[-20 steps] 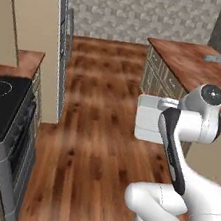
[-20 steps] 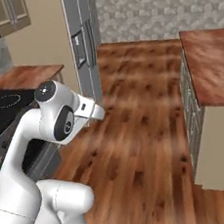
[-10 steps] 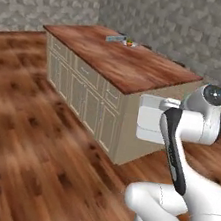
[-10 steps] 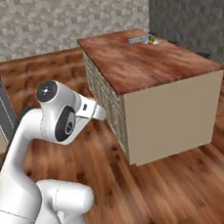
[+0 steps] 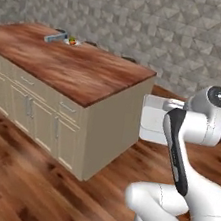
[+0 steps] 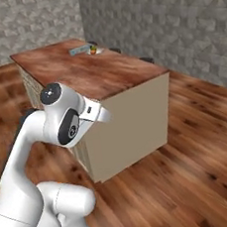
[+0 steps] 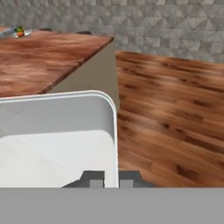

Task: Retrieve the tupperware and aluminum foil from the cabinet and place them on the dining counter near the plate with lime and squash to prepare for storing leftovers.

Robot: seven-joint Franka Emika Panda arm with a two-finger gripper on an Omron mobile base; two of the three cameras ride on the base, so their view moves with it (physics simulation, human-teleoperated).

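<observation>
A grey stone-patterned wall and a reddish plank floor frame the long reddish-brown wood-grain table (image 5: 74, 66) on its beige panelled base. At the table's far end sits the small round light grey plate (image 5: 72, 42) with the small green lime (image 5: 70, 39) and the small orange-red squash (image 5: 72, 42) on it; just beside the plate, on its left in the left base view, lies the long narrow grey-white foil carton (image 5: 55, 37).

The shallow pale grey-white plastic tupperware (image 7: 57, 135) is off the table, carried in the air beyond the table's near corner. The pincer (image 7: 111, 178) is clamped together on the rim along the container's straight side, one tip on each side of the wall.

The grip is only on a thin edge, so the container hangs far out to one side; a sharp turn of the base or a knock against the table's corner could twist it loose or lever it out. It is also well apart from the plate, so a release here would drop it to the floor.

Compared with half a second ago, the whole view has swung: the table now lies broader and closer, and its end panel faces the cameras. That is the base driving, not the things shifting. The arm's pose and its hold look unchanged.
</observation>
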